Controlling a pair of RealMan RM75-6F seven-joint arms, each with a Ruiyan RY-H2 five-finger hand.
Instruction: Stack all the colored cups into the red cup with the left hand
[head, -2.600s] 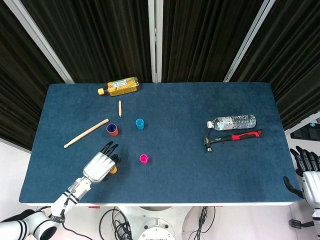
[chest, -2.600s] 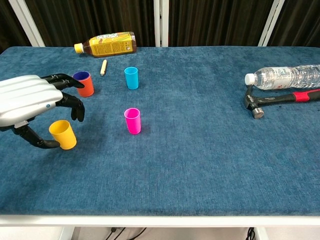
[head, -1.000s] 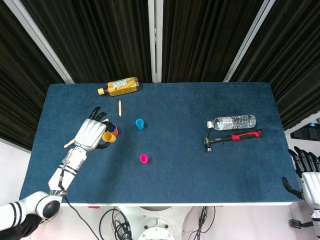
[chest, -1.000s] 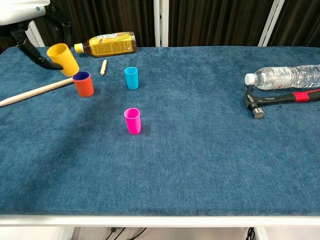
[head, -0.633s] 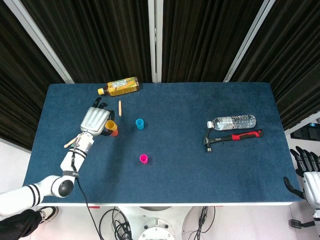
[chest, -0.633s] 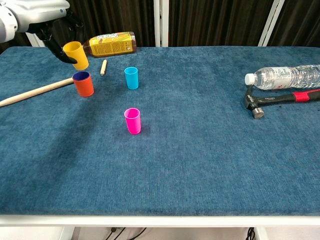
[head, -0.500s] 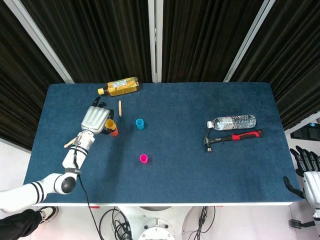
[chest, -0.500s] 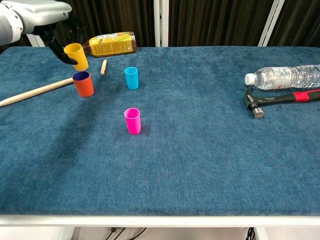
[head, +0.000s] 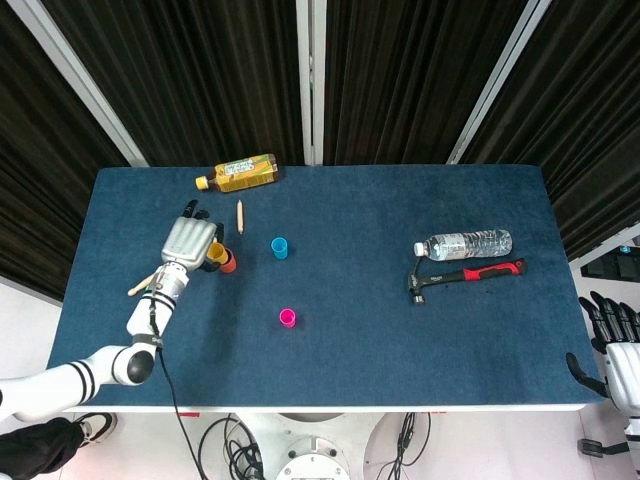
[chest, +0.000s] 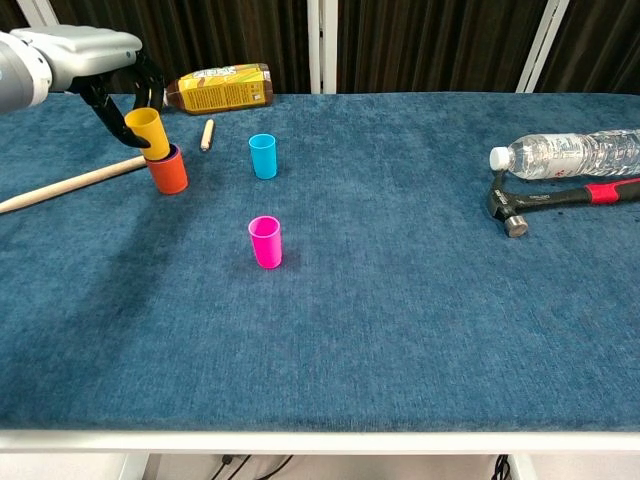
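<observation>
Chest view, nearest item first: the pink cup (chest: 265, 241) stands upright and alone on the blue cloth of the counter (chest: 400, 330). It looks like thin, stiff plastic, so I judge it light and easy to tip. It is best taken by its side wall near the rim, with a light pinch.

Further back, the blue cup (chest: 263, 156) stands upright, apart from the pink one. It appears to be of the same make, so the same hold should apply.

To its left, my left hand (chest: 85, 55) holds the yellow cup (chest: 147, 133). My fingers (chest: 108, 117) pinch its wall from the left side. The yellow cup is tilted, and its base sits at the mouth of the red cup (chest: 168, 172). A dark purple lining shows inside the red cup, probably a cup already nested. Smooth tapered walls should slide together readily, but a tilted entry could jam or knock the red cup over.

A wooden stick (chest: 68, 186) lies just beside the red cup, and a short wooden peg (chest: 207, 134) behind it. At the far edge lies a tea bottle (chest: 215, 88). Well off to the right lie a water bottle (chest: 570, 154) and a hammer (chest: 560, 199).

The cloth looks napped and should grip the cup bases. Dark curtains close the room behind.

My right hand (head: 612, 345) hangs beyond the counter corner in the head view, fingers spread, holding nothing.
</observation>
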